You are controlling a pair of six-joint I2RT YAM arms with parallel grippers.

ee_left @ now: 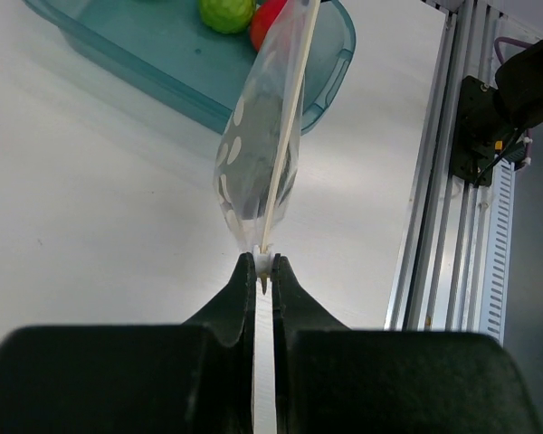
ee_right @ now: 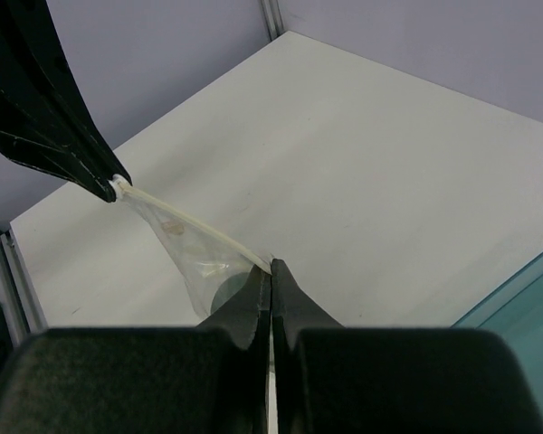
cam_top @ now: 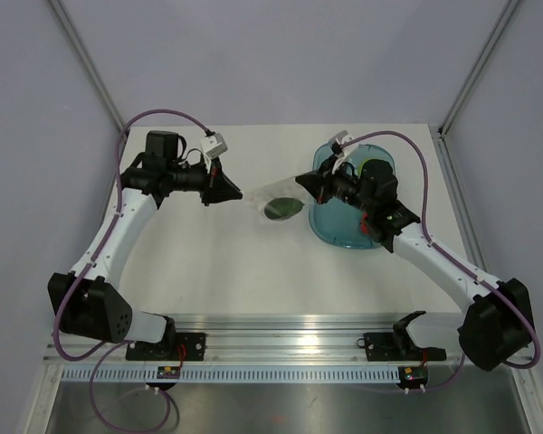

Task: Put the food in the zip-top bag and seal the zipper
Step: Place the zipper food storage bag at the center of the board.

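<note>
The clear zip-top bag (cam_top: 273,201) hangs stretched between my two grippers, above the table. The dark green food (cam_top: 281,210) sits inside it, showing as a dark shape through the plastic (ee_left: 261,122) (ee_right: 226,294). The zipper (ee_left: 288,127) (ee_right: 195,228) runs taut as a pale strip from one gripper to the other. My left gripper (ee_left: 264,265) (cam_top: 238,193) is shut on the bag's left corner, pinching a white end piece of the zipper. My right gripper (ee_right: 271,268) (cam_top: 300,186) is shut on the opposite corner at the zipper line.
A teal translucent tray (cam_top: 344,231) (ee_left: 154,72) lies under the right arm, holding a lime-green apple (ee_left: 226,11) and a red round item (ee_left: 267,23). An aluminium rail (cam_top: 281,344) runs along the near table edge. Grey walls close in the back and sides.
</note>
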